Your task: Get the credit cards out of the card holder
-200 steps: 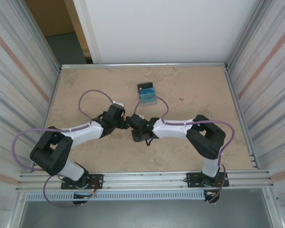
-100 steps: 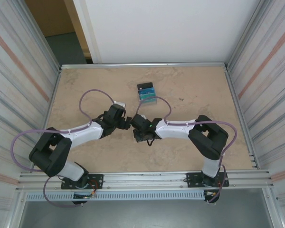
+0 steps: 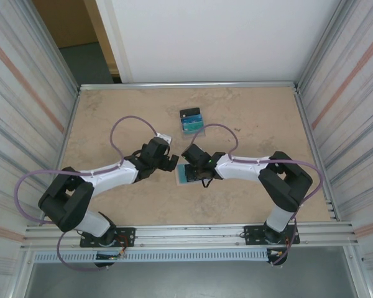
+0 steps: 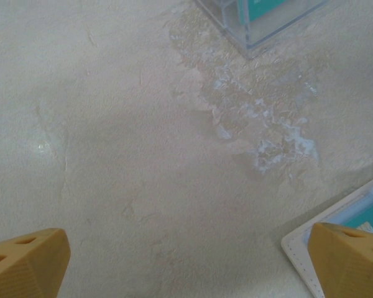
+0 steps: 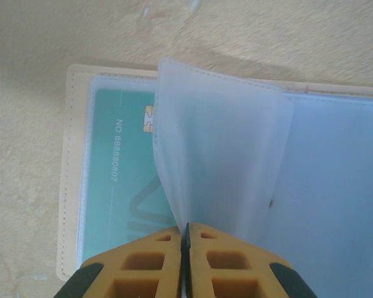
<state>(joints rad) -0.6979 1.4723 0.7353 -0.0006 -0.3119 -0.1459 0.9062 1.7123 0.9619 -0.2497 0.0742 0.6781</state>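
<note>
One card [image 5: 121, 186], long axis toward right claw [image 5: 185, 228]

**Item Count**

We count two arms: one left arm [image 3: 112, 171] and one right arm [image 3: 248, 166]. Each carries one gripper, the left gripper [image 4: 186, 261] and the right gripper [image 5: 185, 239], making two.

We count one table [image 3: 112, 112]. On it lies one card holder [image 5: 70, 186], showing one teal card [image 5: 121, 186] and one lifted clear sleeve [image 5: 217, 143].

Farther back we count one clear box [image 4: 261, 25] and one black card [image 3: 189, 113]. We cannot count the box's contents.
</note>
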